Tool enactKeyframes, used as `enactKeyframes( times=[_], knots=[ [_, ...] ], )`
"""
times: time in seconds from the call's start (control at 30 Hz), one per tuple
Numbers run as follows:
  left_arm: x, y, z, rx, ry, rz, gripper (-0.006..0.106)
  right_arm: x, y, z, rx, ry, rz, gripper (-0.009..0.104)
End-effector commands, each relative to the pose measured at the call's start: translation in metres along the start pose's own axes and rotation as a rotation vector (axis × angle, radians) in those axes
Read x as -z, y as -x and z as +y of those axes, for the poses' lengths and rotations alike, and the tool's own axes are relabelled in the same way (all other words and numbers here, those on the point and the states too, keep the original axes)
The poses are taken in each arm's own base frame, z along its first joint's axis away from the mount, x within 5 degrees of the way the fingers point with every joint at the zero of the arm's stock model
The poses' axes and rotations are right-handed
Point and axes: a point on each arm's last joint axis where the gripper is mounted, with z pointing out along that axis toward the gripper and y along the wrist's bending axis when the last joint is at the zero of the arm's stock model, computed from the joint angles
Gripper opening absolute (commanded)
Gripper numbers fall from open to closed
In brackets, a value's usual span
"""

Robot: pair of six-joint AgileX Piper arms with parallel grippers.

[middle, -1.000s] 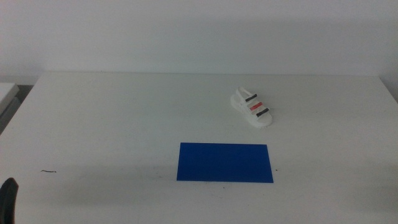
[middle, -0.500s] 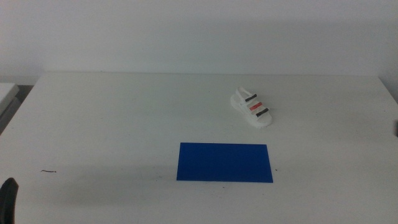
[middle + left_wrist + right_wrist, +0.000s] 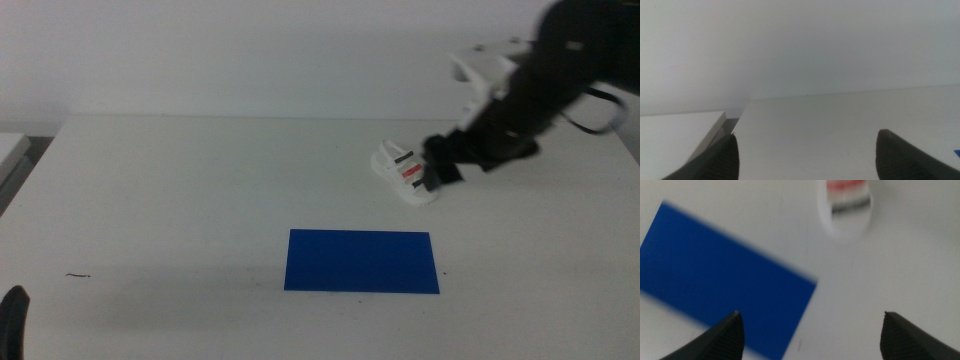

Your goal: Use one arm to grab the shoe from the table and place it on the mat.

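Note:
The shoe (image 3: 404, 173), a small white sandal with black and red straps, lies on the table (image 3: 200, 190) at the right of middle. The blue mat (image 3: 362, 261) lies flat nearer the front. My right arm (image 3: 540, 90) has come in from the right, and its gripper (image 3: 438, 168) hangs just right of the shoe, partly over its toe end. The right wrist view is blurred. It shows the open jaws of that gripper (image 3: 811, 315), with the shoe (image 3: 846, 200) and the mat (image 3: 720, 275) below. My left gripper (image 3: 807, 135) is open and waits at the front left (image 3: 12, 318).
A small dark mark (image 3: 78, 275) lies on the table near the front left. A second white surface (image 3: 675, 130) adjoins the table's left edge across a narrow gap. A plain wall stands behind the table.
My right arm has swung in from the right, out of view before, and its gripper now hangs beside the shoe. The shoe, the mat and the left gripper have not moved.

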Motion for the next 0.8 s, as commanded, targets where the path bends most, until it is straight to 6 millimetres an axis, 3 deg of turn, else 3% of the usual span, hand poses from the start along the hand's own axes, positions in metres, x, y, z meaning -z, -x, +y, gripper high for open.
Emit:
enactKeyframes(
  times=[0.0,0.2,0.37,0.5,0.57,0.63,0.77],
  knots=[
    [0.000,0.001,0.000,0.005,-0.001,-0.007,0.094,-0.017,0.025,0.000,0.061,-0.022,-0.023,0.090],
    [0.000,0.001,0.000,0.005,-0.001,-0.007,0.094,-0.082,0.074,-0.013,0.180,-0.051,-0.032,0.090],
    [0.000,0.001,0.000,0.005,-0.001,-0.007,0.094,-0.133,0.090,-0.026,0.196,-0.080,-0.026,0.090],
    [0.000,0.001,0.000,0.005,-0.001,-0.007,0.094,-0.159,0.097,-0.028,0.186,-0.086,-0.070,0.087],
    [0.000,0.001,0.000,0.005,-0.001,-0.007,0.094,-0.168,0.097,-0.029,0.184,-0.085,-0.080,0.077],
    [0.000,0.001,0.000,0.005,-0.001,-0.007,0.094,-0.171,0.097,-0.029,0.178,-0.080,-0.084,0.060],
    [0.000,0.001,0.000,0.005,-0.001,-0.007,0.094,-0.164,0.095,-0.028,0.106,-0.066,-0.044,0.013]
  ],
)
